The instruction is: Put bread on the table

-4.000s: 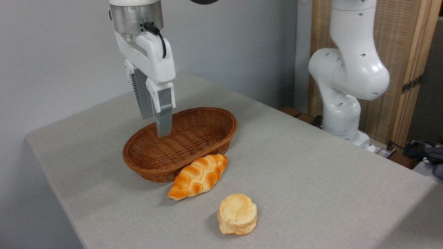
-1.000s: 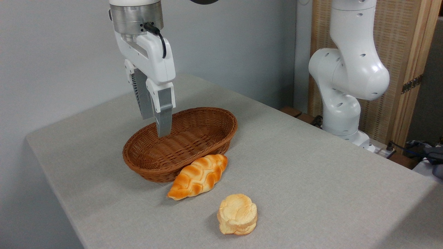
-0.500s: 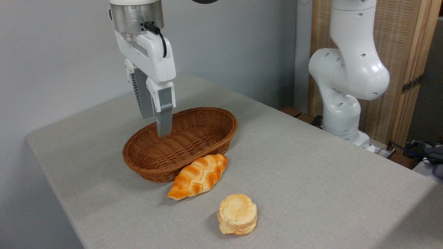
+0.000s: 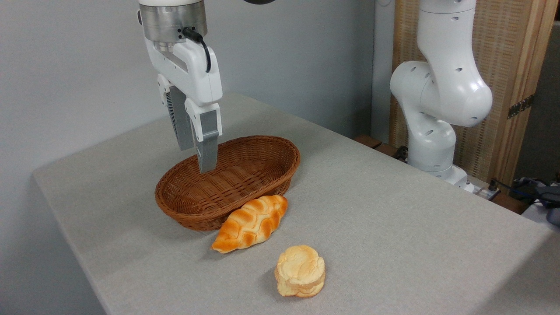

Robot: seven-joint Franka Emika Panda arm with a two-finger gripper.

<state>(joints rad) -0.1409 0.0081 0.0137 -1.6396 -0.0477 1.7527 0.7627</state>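
The bread (image 4: pixel 300 271) lies on the bench (image 4: pixel 393 227) in front of the basket (image 4: pixel 227 181), past the braided loaf (image 4: pixel 250 223), while the tool (image 4: pixel 195 155) hangs above the basket, fingers apart, holding nothing.

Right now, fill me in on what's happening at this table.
One robot arm's claw hangs above the brown wicker basket, holding nothing; it is wide open. The basket looks empty. The small round bread lies on the table in front, pale side up, apart from everything. A longer braided loaf lies on the cloth, against the basket's front wall. Nothing is being handled.
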